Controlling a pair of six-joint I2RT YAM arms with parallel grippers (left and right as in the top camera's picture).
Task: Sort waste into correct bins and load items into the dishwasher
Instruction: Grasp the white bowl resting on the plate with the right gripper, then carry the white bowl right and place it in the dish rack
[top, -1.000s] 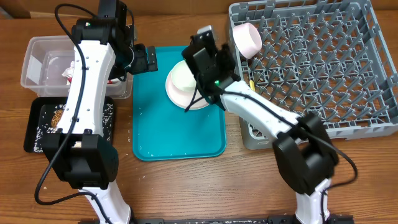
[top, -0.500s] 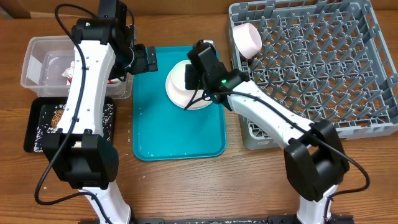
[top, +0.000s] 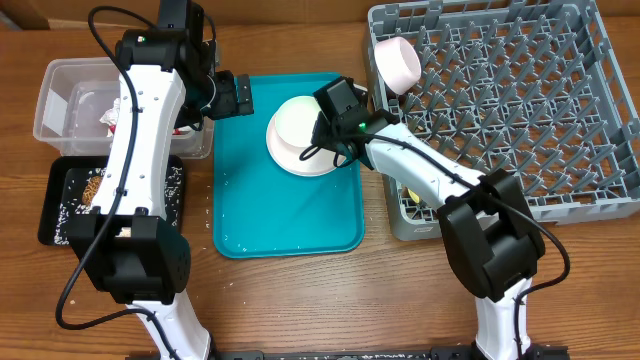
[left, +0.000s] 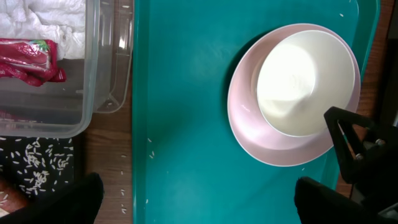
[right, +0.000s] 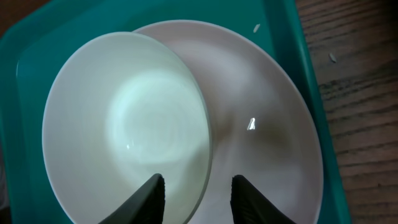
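White bowl (right: 124, 124) is seated on the pale plate (right: 267, 124), toward the teal tray's (top: 290, 215) far right corner. Right gripper (right: 198, 190) is positioned at the bowl's rim, fingers apart, one on each side of the wall. The rim should be pinched squarely and lifted straight so the plate isn't dragged. Finger height over the rim can't be judged. Left gripper (left: 199, 202) is over the tray's left part, fingers spread wide, only the tips in frame.

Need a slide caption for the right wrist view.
Open right gripper poised over the rim of a white bowl on a plate in the teal tray.
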